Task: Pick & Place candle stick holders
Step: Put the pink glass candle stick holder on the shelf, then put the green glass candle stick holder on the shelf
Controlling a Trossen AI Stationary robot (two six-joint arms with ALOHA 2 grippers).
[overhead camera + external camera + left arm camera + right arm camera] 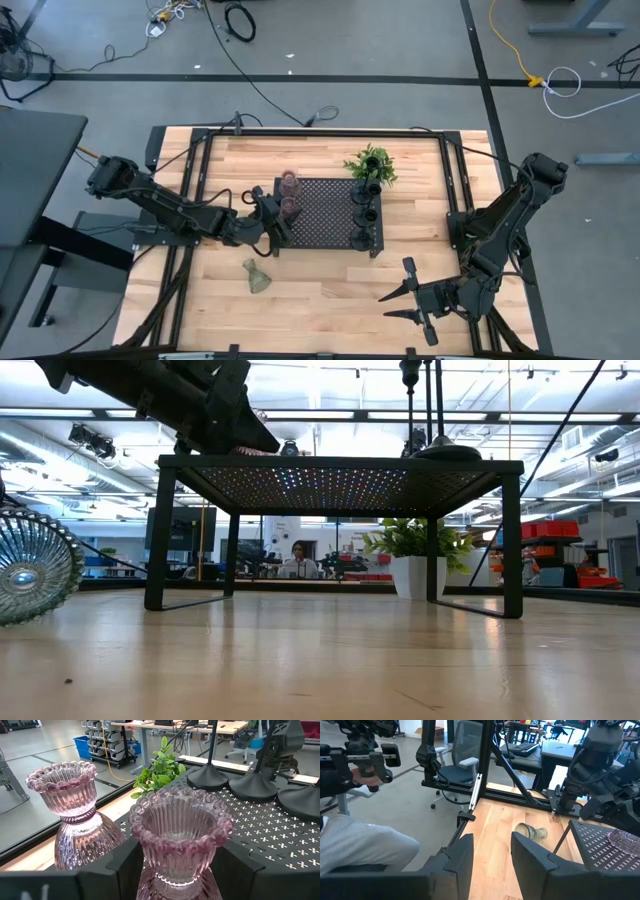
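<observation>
On the black perforated tray [325, 210], raised on thin legs above the pale wood-plank surface [330, 290], two ribbed pinkish glass holders [180, 840] with beaded rims stand upright side by side at the tray's left end. The left gripper [272, 213] has its jaws apart around the nearer one. Three black holders [362, 210] with round bases line the right end. A greenish ribbed glass holder [257, 277] lies tipped on the wood. The right gripper [408, 293] waits nearby, jaws apart, empty.
</observation>
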